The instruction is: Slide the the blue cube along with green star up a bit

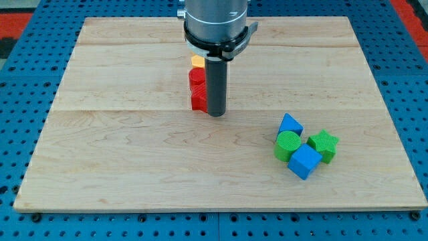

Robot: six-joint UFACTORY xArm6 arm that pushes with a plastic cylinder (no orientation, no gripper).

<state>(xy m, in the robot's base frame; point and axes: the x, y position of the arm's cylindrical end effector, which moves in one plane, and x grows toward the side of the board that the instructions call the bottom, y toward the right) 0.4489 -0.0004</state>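
The blue cube (304, 161) lies at the view's lower right of the wooden board. The green star (324, 144) touches it on its upper right. A green cylinder (288, 145) touches the cube on its upper left, and a blue triangular block (290, 124) sits just above that cylinder. My tip (215, 113) rests on the board near the middle, well to the left of and above this cluster, right beside a red block.
A column of blocks stands just left of the rod: a yellow block (197, 61) on top, a red block (196, 77) below it and another red block (199, 100) lowest. The board's edge (221, 209) runs along the view's bottom, over a blue pegboard.
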